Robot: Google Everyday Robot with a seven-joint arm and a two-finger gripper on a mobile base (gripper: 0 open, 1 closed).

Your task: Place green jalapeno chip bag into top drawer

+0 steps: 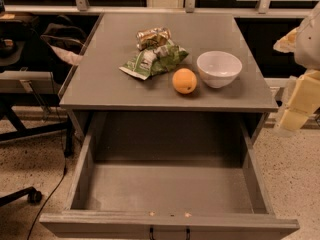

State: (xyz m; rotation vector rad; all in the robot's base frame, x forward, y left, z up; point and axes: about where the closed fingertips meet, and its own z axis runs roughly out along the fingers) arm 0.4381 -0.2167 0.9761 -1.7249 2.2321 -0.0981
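The green jalapeno chip bag point(155, 60) lies flat and crinkled on the grey table top point(110, 79), near the middle, its white end pointing to the front left. The top drawer point(170, 223) is pulled fully out below the table's front edge, and nothing shows inside it. My gripper point(296, 106) shows as a pale, blurred shape at the right edge of the view. It is beyond the table's right side, level with the table's front edge and well apart from the bag.
A crushed gold-brown can point(152, 36) touches the bag's far side. An orange point(184, 80) sits just in front of the bag. A white bowl point(219, 68) stands to the orange's right. An office chair base point(30, 194) and a cable lie on the floor at left.
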